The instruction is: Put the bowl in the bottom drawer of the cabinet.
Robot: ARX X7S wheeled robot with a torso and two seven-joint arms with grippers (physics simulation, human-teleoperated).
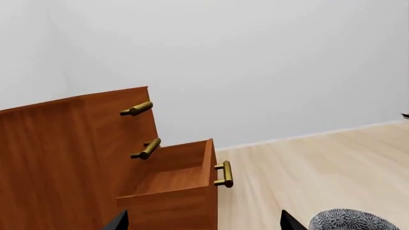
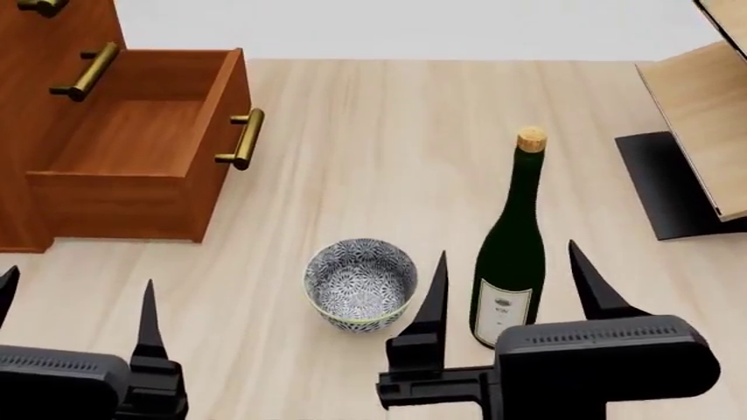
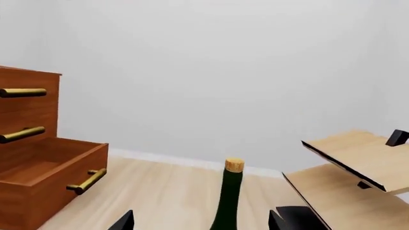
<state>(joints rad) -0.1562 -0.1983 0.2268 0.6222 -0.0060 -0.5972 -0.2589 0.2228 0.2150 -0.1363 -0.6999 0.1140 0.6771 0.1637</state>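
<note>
The bowl (image 2: 360, 284) sits upright on the pale wooden bench (image 2: 386, 131), between the two grippers in the head view and near the front edge of that view; nothing holds it. Its patterned rim also shows at the edge of the left wrist view (image 1: 350, 220). Just to its right stands a dark green wine bottle (image 2: 512, 245) with a cork and a white label, upright and apart from the bowl. The right gripper (image 2: 513, 276) hangs low in front of the bottle, its jaws spread wide with one dark fingertip on either side of the bottle's body and touching nothing. The left gripper (image 2: 76, 302) hovers at the lower left, its jaws likewise spread and empty. At the far left stands the cabinet (image 2: 35, 105), reddish-brown with brass bar handles, and its bottom drawer (image 2: 140, 149) is pulled out, its inside bare, with the handle (image 2: 241, 138) facing the open bench. The bowl lies well apart from the drawer, in front of it and to its right. At the far right edge stands a light-wood rack (image 2: 701, 114) on a black base (image 2: 666, 184).
</note>
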